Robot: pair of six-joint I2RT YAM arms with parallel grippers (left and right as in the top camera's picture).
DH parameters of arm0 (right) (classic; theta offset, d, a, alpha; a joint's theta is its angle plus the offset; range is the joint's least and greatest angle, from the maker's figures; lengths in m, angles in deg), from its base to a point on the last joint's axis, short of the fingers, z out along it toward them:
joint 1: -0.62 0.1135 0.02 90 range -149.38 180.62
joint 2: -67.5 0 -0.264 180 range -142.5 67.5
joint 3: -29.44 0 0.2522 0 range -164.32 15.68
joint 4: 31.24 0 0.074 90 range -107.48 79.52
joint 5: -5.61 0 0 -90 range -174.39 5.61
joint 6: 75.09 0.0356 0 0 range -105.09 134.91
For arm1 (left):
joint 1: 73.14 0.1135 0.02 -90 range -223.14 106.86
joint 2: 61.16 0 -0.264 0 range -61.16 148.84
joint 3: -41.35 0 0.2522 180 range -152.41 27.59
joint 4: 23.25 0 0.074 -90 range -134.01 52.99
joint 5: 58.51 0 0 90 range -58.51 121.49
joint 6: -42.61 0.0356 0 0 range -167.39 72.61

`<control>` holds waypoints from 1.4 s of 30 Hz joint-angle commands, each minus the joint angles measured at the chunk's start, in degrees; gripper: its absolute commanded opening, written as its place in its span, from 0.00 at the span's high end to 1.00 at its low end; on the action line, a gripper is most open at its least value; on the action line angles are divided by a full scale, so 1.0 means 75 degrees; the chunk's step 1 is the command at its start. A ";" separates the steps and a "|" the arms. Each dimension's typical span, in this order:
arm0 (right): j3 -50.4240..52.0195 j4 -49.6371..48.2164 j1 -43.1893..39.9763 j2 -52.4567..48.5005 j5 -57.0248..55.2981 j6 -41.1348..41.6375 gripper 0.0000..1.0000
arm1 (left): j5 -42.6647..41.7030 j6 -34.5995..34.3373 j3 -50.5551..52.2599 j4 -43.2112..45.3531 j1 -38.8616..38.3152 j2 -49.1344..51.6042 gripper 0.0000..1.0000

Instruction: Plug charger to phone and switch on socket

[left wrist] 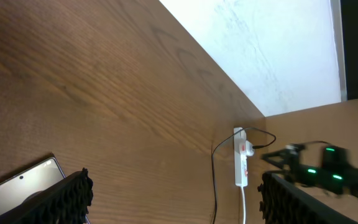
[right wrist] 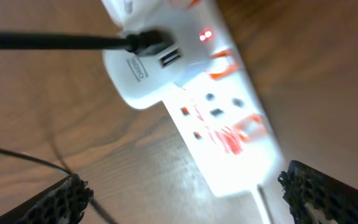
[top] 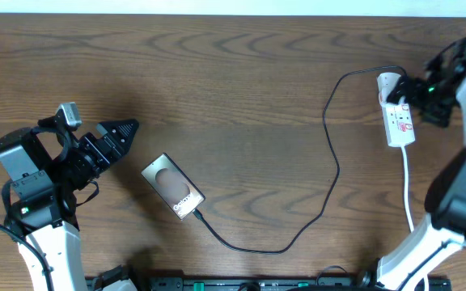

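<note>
- One white power strip [top: 399,117] lies at the right end of the table [top: 233,81]. A white adapter [right wrist: 135,71] is plugged in at its rounded end, and a small red lamp [right wrist: 205,35] glows just beside the adapter.
- I cannot tell whether that glow means the power is already on. The red switch [right wrist: 224,62] nearest the adapter looks like the one to press.
- The charger cable [top: 334,174] runs from the adapter in a wide loop to the phone [top: 172,187], which lies flat left of centre. Its tip appears seated in the phone's lower end, so the plugging-in looks done.
- The right gripper [right wrist: 191,199] hovers over the strip, fingers spread wide and holding nothing.
- To press well, use a single fingertip and come straight down on the switch. A sideways push could make the light strip slide or tug the cable.
- The left gripper [top: 122,129] sits near the phone without touching it, spread and empty.
</note>
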 commanded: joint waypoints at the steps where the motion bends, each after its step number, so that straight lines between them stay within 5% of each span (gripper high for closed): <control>1: -0.0356 0.0187 0.0035 0.1311 -0.0982 0.1227 0.01 | 0.0050 0.0070 0.0000 -0.0015 0.0026 0.0003 0.15; 11: -0.0356 0.0216 0.0035 0.2946 -0.0953 0.1236 0.01 | 0.0050 0.0070 0.0000 -0.0015 0.0026 0.0003 0.15; 29: -0.0353 0.0216 0.0035 0.3025 -0.0953 0.1236 0.01 | 0.0044 0.0073 0.0000 -0.0026 -0.0015 -0.0003 0.15; 37: -0.0353 0.0216 0.0035 0.3025 -0.0953 0.1239 0.01 | 0.2162 0.0653 0.0006 -0.0615 -0.0711 -0.0810 0.15; 42: -0.0356 0.0216 0.0035 0.3025 -0.0953 0.1239 0.01 | 0.5686 0.0702 0.0388 -0.0860 -0.2346 -0.1824 0.15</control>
